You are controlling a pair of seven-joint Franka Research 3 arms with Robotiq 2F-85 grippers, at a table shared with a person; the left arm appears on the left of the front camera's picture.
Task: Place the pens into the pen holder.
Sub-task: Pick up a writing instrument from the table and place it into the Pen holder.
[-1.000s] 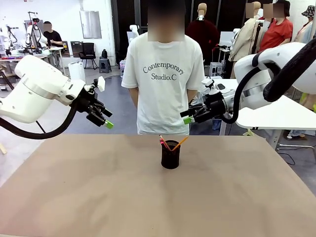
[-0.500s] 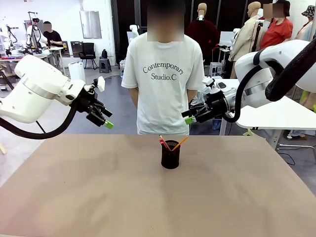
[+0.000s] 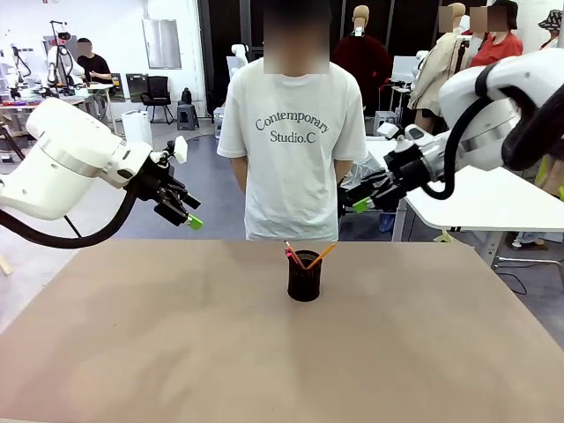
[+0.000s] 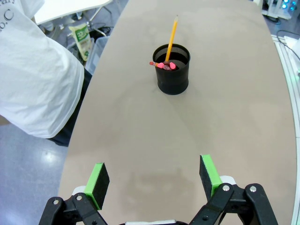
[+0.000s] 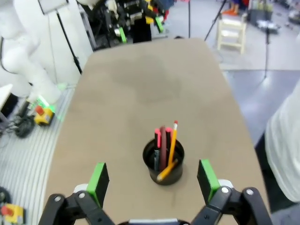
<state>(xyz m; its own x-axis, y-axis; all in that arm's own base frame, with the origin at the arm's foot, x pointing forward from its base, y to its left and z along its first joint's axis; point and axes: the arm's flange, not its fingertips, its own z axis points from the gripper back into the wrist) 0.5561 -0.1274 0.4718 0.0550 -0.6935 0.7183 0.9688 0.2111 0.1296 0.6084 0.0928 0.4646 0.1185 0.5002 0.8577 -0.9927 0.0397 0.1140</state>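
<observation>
Pens stand in the pen holder; both grippers' fingers wide, empty; task appears complete; nothing further called for

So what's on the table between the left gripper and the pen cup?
Nothing. In the left wrist view, only bare brown table lies between the open left gripper and the pen holder.

Black wire-mesh pen holder stands upright on the table, near its far middle. All five pens inside, sticking up past rim: two yellow-orange pencils, one leaning right in front view, two black pens with red tips and dark red pen beside them.
</observation>
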